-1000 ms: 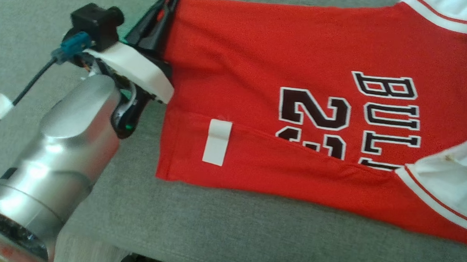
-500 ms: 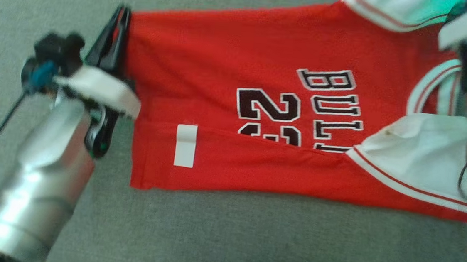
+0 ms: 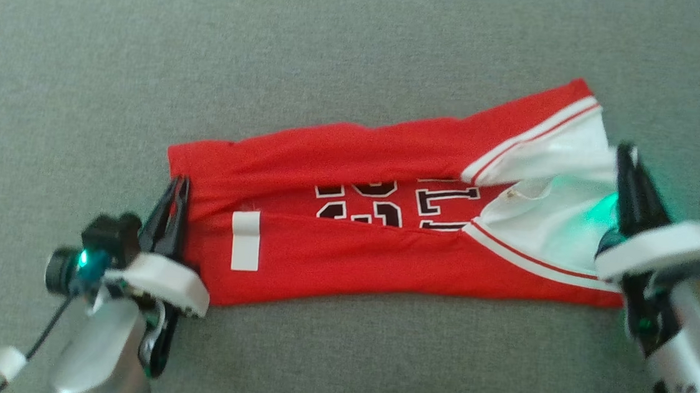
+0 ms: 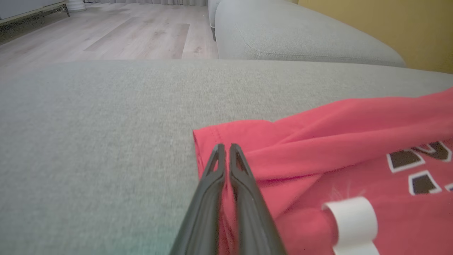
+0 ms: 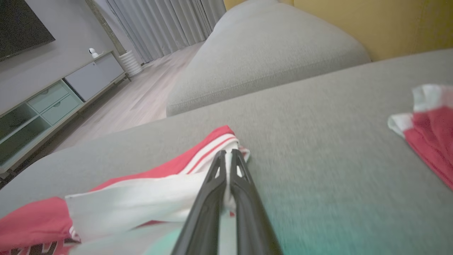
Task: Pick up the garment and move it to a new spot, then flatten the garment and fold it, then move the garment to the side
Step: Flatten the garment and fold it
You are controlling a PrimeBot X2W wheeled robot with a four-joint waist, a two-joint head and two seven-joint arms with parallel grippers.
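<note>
Red jersey (image 3: 383,255) lying folded lengthwise on a grey sofa cushion (image 3: 337,45)
The left gripper (image 3: 179,183) clamps its hem, the right gripper (image 3: 625,152) its white-trimmed end; beyond lie a wooden floor (image 4: 106,32), grey curtains (image 5: 159,21) and a yellow wall (image 5: 354,24)

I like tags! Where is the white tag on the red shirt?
In the head view, the white tag sits on the red shirt near its left end, beside the left gripper pinching that edge.
</note>
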